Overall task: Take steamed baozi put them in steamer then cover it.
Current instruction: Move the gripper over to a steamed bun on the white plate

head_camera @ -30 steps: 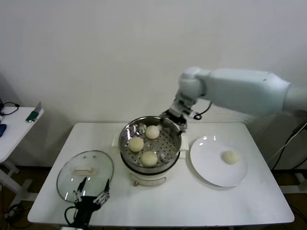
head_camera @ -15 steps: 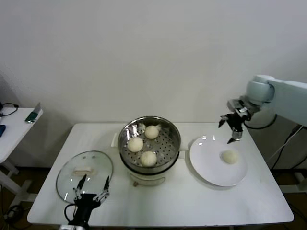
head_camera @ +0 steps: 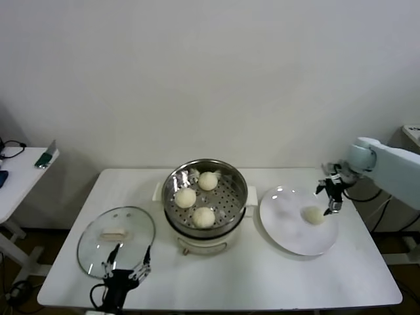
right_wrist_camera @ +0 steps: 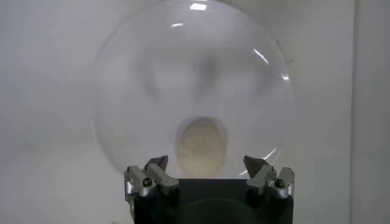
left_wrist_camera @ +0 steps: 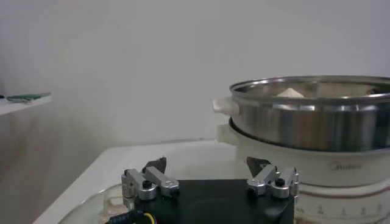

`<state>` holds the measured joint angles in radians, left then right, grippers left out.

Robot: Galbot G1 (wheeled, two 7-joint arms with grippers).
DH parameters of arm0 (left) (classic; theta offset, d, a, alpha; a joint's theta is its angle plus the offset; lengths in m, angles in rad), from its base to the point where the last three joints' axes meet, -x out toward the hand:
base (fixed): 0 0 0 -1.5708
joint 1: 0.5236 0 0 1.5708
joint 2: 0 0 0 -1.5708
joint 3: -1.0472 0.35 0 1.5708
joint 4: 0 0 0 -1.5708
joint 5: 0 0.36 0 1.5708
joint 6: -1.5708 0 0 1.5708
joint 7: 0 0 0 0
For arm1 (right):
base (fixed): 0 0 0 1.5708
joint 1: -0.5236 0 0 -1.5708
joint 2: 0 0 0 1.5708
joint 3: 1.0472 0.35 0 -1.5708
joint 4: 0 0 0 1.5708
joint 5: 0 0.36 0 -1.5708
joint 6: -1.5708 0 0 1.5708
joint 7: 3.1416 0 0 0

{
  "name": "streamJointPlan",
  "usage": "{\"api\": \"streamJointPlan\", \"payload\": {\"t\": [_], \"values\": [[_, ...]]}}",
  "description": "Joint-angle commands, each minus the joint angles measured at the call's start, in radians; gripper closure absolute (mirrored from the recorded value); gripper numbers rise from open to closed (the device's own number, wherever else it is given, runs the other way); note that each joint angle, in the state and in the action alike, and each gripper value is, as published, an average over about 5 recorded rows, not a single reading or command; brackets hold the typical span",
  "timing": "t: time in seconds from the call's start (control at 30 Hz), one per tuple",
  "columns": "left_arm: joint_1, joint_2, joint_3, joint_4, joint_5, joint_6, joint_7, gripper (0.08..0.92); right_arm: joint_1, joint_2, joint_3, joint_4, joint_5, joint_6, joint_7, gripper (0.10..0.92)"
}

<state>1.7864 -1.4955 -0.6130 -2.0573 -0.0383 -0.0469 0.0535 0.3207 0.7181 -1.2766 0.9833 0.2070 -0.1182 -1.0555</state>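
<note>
Three steamed baozi sit on the perforated tray of the steamer point(head_camera: 236, 176): one at the back point(head_camera: 209, 180), one on the left point(head_camera: 186, 197), one in front point(head_camera: 204, 217). A fourth baozi point(head_camera: 314, 215) lies on the white plate point(head_camera: 289, 233) at the right. My right gripper point(head_camera: 331, 198) hangs open just above and to the right of that bun; in the right wrist view the baozi point(right_wrist_camera: 201, 145) shows between the spread fingers point(right_wrist_camera: 155, 167). The cover point(head_camera: 116, 239) lies flat on the table at front left. My left gripper point(head_camera: 126, 260) stands open at its near rim; the steamer point(left_wrist_camera: 314, 125) shows beyond it.
A small side table point(head_camera: 20, 177) with a green object and a dark item stands to the far left. A black cable runs off the table's right side. The white table point(head_camera: 262, 282) has bare room in front of the steamer and plate.
My right arm has swung from behind the steamer over to the right and come down beside the baozi on the plate. The left gripper has stayed by the cover.
</note>
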Motion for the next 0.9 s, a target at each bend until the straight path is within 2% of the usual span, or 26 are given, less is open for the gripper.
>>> {"api": "streamJointPlan", "payload": {"t": [0.03,0.53,0.9], "values": [[0.003,-0.001,-0.001,0.006,0.009,-0.002,0.000,0.177,-0.178,0.067,0.155,-0.144,-0.082,0.003,0.013,0.203],[0.001,0.005,-0.001,0.009,0.008,-0.004,-0.001,0.177,-0.197,0.094,0.191,-0.178,-0.107,0.019,0.051,0.207],[-0.001,0.011,-0.002,0.010,0.004,-0.008,-0.002,0.177,-0.093,0.044,0.115,-0.072,-0.044,0.001,0.030,0.322]]}}
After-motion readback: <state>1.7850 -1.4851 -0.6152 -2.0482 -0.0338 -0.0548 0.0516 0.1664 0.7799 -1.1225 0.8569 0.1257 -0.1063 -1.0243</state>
